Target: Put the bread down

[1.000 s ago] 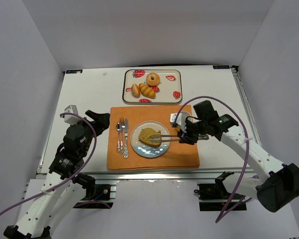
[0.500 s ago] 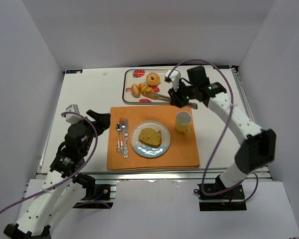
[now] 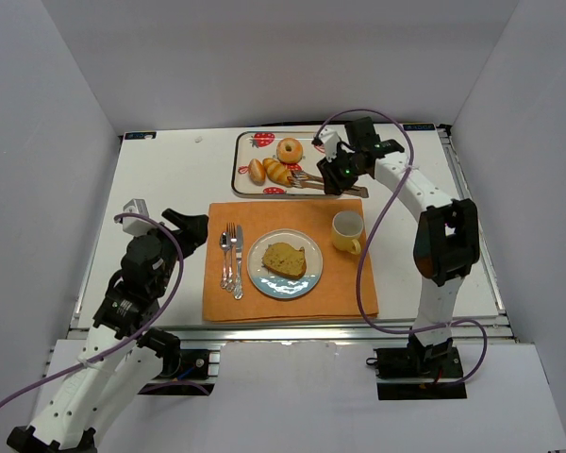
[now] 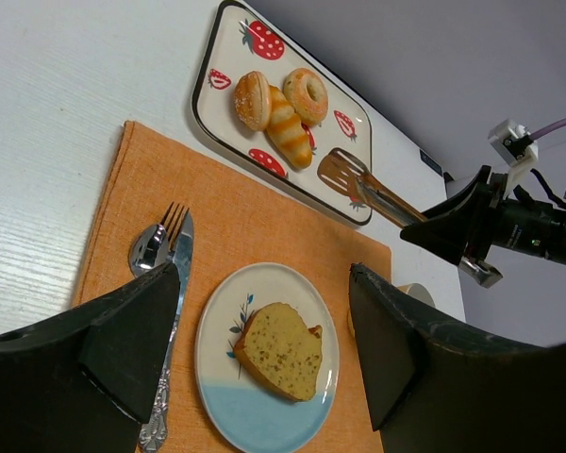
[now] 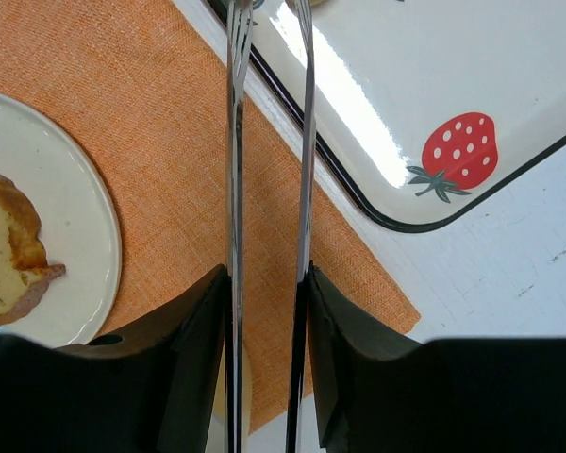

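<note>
A slice of bread (image 3: 285, 259) lies on the white-and-blue plate (image 3: 281, 287) in the middle of the orange mat (image 3: 344, 283); the left wrist view has the slice (image 4: 281, 349) between my fingers' tips. My right gripper (image 3: 338, 175) is shut on metal tongs (image 3: 307, 179), whose empty tips lie over the right half of the strawberry tray (image 3: 315, 163). In the right wrist view the two tong arms (image 5: 234, 142) run up from my gripper (image 5: 268, 278), slightly apart. My left gripper (image 3: 191, 225) hangs open and empty at the mat's left edge.
On the tray sit a doughnut (image 3: 290, 149), a croissant (image 3: 279, 172) and a round roll (image 3: 257, 171). A yellow cup (image 3: 347, 230) stands on the mat right of the plate. Fork, knife and spoon (image 3: 231, 257) lie left of the plate.
My right arm has swung the tongs from the plate up to the tray, leaving the bread slice on the plate. The left arm has stayed put.
</note>
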Tool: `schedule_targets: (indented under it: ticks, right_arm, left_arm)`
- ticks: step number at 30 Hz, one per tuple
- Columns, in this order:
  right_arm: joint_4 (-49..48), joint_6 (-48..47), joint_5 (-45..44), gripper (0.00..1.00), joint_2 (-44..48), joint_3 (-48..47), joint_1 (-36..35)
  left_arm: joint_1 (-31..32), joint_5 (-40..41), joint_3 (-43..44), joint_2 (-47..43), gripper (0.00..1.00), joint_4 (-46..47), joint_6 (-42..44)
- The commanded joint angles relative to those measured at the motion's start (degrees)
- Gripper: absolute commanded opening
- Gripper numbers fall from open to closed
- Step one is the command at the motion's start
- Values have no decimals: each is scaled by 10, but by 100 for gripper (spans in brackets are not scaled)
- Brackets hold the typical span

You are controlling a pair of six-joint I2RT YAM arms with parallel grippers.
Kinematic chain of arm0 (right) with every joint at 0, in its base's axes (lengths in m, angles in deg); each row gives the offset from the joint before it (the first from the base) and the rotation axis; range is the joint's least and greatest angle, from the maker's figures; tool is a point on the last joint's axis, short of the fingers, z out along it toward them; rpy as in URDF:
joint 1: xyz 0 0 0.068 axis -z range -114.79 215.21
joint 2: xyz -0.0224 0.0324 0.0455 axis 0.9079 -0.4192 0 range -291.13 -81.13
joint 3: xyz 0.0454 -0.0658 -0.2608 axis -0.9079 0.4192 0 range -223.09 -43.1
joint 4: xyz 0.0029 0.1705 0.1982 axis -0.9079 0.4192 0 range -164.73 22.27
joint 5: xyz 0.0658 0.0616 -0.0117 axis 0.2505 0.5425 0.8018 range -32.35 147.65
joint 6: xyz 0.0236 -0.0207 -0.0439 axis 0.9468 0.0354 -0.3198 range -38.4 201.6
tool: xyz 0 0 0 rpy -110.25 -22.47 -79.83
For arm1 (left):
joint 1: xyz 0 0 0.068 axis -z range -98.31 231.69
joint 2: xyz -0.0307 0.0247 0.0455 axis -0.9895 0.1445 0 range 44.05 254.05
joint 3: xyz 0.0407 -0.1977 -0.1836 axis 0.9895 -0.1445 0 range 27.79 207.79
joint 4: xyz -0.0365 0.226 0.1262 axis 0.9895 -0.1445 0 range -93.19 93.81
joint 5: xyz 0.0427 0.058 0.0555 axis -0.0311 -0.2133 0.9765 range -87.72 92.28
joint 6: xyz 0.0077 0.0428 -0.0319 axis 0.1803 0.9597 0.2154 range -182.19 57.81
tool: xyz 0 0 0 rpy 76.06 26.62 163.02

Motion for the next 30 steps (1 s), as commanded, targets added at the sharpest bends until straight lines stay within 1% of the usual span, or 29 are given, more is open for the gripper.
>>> schedule_targets:
  ticks: [1,10,17,19,30]
  right_arm:
    - [-8,4,12,43,0,-31,1]
    - [-24,11,2,48,-22,-30,2]
    - [-37,19,-11,50,-41,-34,6]
    - [-39,21,-15,53,-44,-34,5]
    - [-49,33,-18,55,-65,-48,6]
  left_arm:
    - [2,3,0,5,82,-3,-3]
    - [2,4,-3,5,82,-1,-5]
    - [2,5,-5,6,82,0,-8]
    - [2,5,-6,6,82,0,-8]
    - [2,1,-5,18,82,7,-8]
